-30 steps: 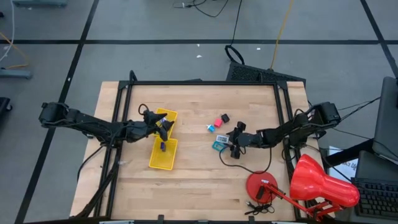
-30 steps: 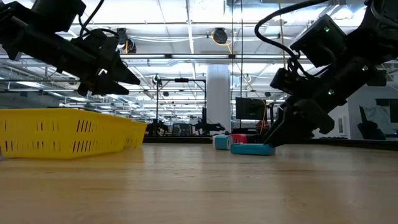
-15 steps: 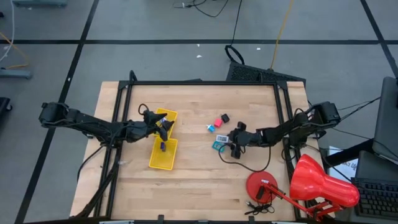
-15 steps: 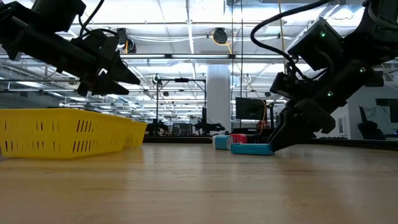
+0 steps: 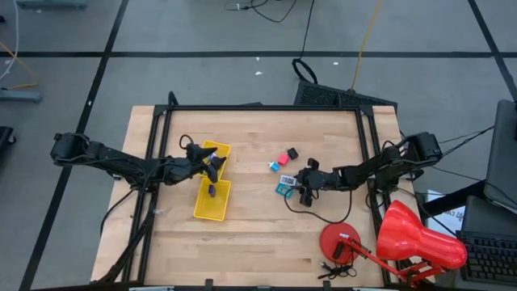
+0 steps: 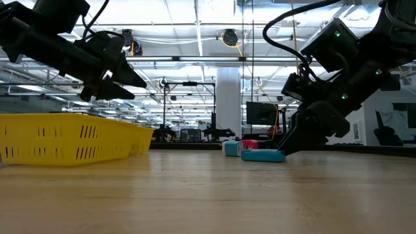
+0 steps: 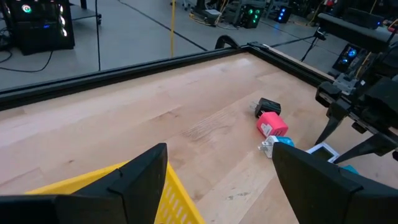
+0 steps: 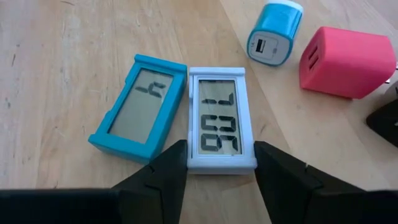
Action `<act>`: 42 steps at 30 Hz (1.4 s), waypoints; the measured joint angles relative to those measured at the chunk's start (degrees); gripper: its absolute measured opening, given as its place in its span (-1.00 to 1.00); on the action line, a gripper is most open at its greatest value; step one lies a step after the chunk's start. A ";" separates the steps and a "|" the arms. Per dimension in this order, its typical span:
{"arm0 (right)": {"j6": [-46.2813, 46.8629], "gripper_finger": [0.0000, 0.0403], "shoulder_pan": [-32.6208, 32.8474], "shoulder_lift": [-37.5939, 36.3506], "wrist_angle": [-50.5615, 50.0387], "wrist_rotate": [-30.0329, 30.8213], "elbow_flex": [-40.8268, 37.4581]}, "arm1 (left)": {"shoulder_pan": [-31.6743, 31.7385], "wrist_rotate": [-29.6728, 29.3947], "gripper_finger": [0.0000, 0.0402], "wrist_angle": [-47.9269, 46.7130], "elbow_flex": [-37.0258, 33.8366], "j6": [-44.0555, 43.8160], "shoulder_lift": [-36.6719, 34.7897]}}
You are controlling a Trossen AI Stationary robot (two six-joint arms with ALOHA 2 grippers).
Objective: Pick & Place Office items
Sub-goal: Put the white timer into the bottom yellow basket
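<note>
A white little display lies flat on the table beside a teal one. My right gripper is down at the white one's end, a finger on each side. Beyond lie a blue-and-white piece, a pink block and a black piece. My left gripper hangs open with nothing between its fingers over the yellow tray, which holds a purple piece. My right gripper pinches the white display's two long sides between its two fingers, at the end nearest the arm. The fingers slant down from the table's right side and lie along the display. The display rests flat on the table, face up.
A red desk lamp with its round base and cable stands at the near right. The metal frame runs along the table's left, far and right edges. Bare wood lies between the tray and the small pieces.
</note>
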 joint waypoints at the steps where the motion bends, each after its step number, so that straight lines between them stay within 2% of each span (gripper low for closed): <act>1: 0.00 -0.20 0.00 0.00 -0.07 0.00 0.00 | 0.00 0.00 0.47 0.00 0.00 -0.22 0.00; 9: -1.82 -0.27 0.11 -2.02 -0.35 -0.33 0.00 | 0.00 1.09 0.46 0.00 0.00 -2.41 0.00; 18: -6.57 -0.27 1.20 -10.79 -1.39 0.17 0.02 | -0.01 3.15 0.46 0.86 0.00 -4.62 0.00; 22: -11.84 -0.27 3.79 -12.33 0.55 4.08 0.02 | 0.00 3.41 0.46 1.36 0.00 -7.55 0.04; 26: -17.20 -0.27 6.21 -12.43 3.43 7.86 0.02 | 0.00 6.66 0.46 3.34 -0.05 -9.60 1.72; 35: -25.53 -0.27 8.94 -12.46 7.78 18.29 0.02 | -0.02 18.78 0.46 23.04 0.46 -16.43 11.28; 38: -27.80 -0.27 9.93 -12.46 9.82 19.72 0.02 | -0.02 21.75 0.46 22.88 3.45 -17.37 14.33; 42: -29.75 -0.27 10.71 -12.46 13.59 19.74 0.04 | -0.01 25.07 0.46 17.18 10.70 -16.18 19.03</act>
